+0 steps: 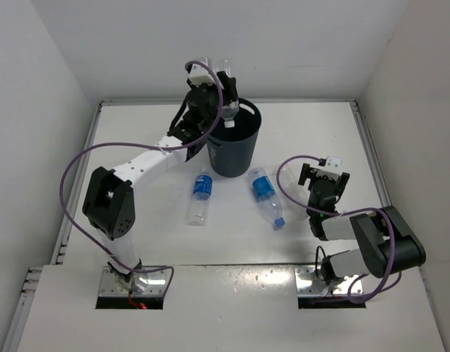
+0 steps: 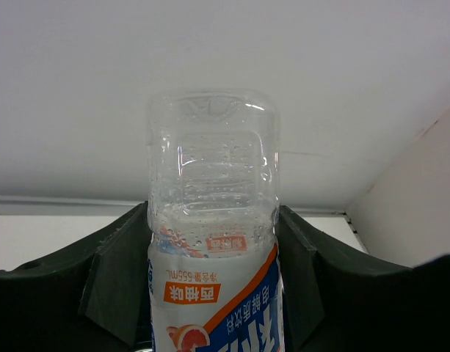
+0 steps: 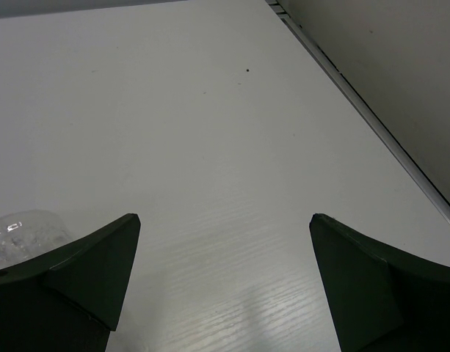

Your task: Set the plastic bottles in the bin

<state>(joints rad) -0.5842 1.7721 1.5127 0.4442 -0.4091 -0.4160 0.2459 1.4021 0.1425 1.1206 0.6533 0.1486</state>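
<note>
A white table (image 1: 320, 132) with walls at its far, left and right edges, seen from above. The dark round bin (image 1: 236, 155) stands upright near the middle of the far edge.

The left arm reaches from the near left corner to the bin. The left gripper (image 1: 210, 95) is clenched around a red-and-white labelled bottle (image 1: 223, 73), which is held in the air at the bin's far left rim. In the left wrist view the two dark fingers (image 2: 114, 279) press against both sides of this bottle just where the label ends. Its clear, ribbed base end sticks out past the fingertips, and the printing on the label reads upside down.

One blue-labelled bottle (image 1: 202, 194) lies on its side near the middle of the table, on the near side of the bin. A second blue-labelled bottle (image 1: 266, 194) lies on its side to the right of the first. Its far end is just beside the bin's base and its blue cap points toward the near edge.

The right gripper (image 1: 324, 180) sits low toward the right edge. Its jaws are spread wide, holding and touching nothing. In the right wrist view only bare table shows between the fingers (image 3: 100, 257). A corner of an unlabelled clear bottle (image 3: 23, 229) shows beside the left finger; whether they touch cannot be told.
</note>
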